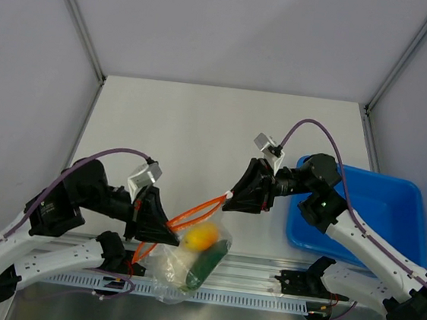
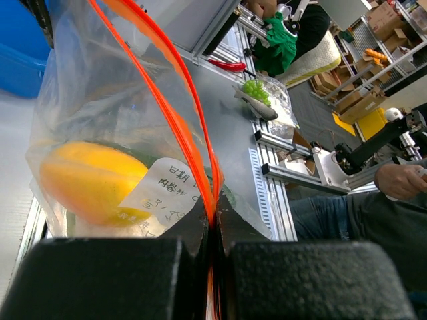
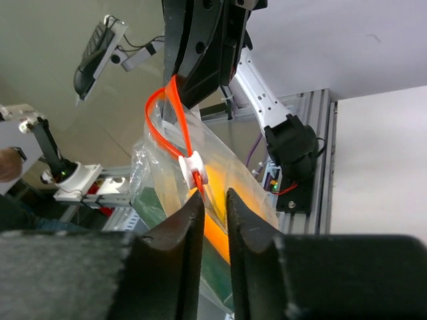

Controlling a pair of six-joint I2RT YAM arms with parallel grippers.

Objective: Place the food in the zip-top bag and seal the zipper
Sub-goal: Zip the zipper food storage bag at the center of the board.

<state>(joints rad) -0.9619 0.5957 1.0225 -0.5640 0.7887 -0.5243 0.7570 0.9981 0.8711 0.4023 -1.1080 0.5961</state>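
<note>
The clear zip-top bag (image 1: 188, 260) hangs in the air between my two grippers, over the table's front rail. Its orange-red zipper (image 1: 197, 210) gapes as two strands. Inside are the yellow-orange fruit (image 1: 201, 237), the dark green cucumber (image 1: 208, 265) and a pale lump (image 1: 174, 267). My left gripper (image 1: 165, 231) is shut on the zipper (image 2: 200, 167) partway along, with the fruit (image 2: 87, 187) just behind it. My right gripper (image 1: 232, 196) is closed to a narrow gap on one end of the zipper, just behind the white slider (image 3: 193, 167).
The blue plastic tray (image 1: 391, 217) stands at the right, under my right arm. A white label (image 2: 163, 190) is stuck on the bag. The aluminium rail (image 1: 262, 276) runs along the table's front edge, below the bag.
</note>
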